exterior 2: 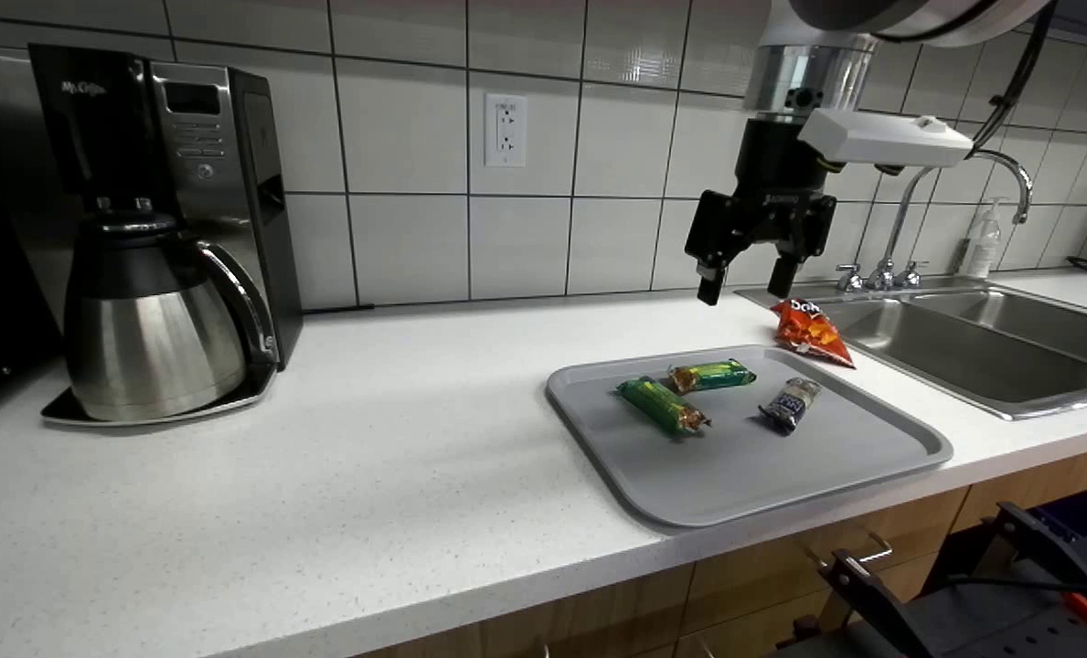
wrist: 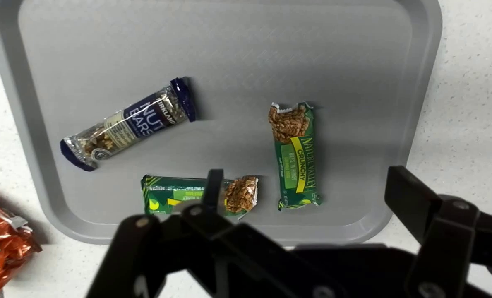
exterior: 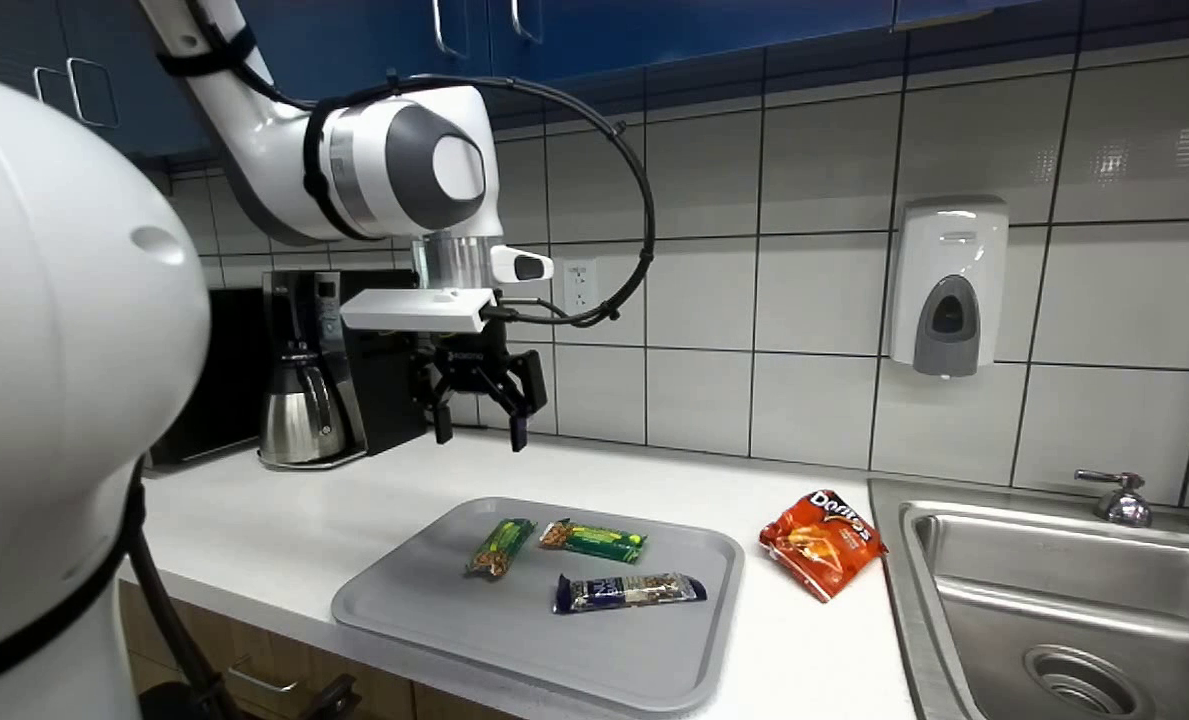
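My black gripper [exterior: 481, 430] is open and empty, hanging well above the counter, also seen in an exterior view [exterior 2: 746, 281]. In the wrist view its fingers [wrist: 308, 182] are spread wide, and the left finger covers part of a green granola bar [wrist: 239, 194]. A second green granola bar [wrist: 297, 165] lies between the fingers, far below them. A dark blue and clear nut bar [wrist: 130, 124] lies beyond them. All three bars lie flat on a grey tray [wrist: 237, 49]. A red chip bag [exterior: 822, 545] lies beside the tray, partly cut off in the wrist view [wrist: 6, 252].
A steel sink [exterior: 1064, 600] is set into the white counter [exterior 2: 397, 457] past the chip bag. A coffee maker with a steel carafe [exterior 2: 154, 338] stands at the opposite end. A soap dispenser [exterior: 952, 285] hangs on the tiled wall. Blue cabinets [exterior: 694, 30] hang above.
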